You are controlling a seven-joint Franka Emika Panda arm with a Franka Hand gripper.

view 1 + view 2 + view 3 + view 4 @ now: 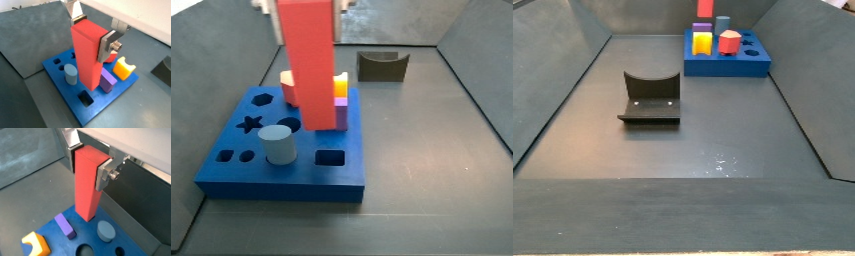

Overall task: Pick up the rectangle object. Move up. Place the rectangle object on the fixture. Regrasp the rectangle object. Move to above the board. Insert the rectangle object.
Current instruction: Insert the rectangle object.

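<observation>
Rectangle object (pixel 89 57) stands upright over the board (pixel 291 170), clamped near its top by the jaws of the gripper (pixel 93 34). Risk, I'd say: a slight tilt catches a hole edge and jams. Crowding it: purple block (pixel 107 80), grey cylinder (pixel 279 146), yellow piece (pixel 123 68). Fixture (pixel 651 98) sits well apart.

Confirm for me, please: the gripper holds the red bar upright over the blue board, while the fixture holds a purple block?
Not quite. The fixture is empty in a side view; the purple block sits in the board. The gripper does hold the rectangle object upright over the board.
</observation>
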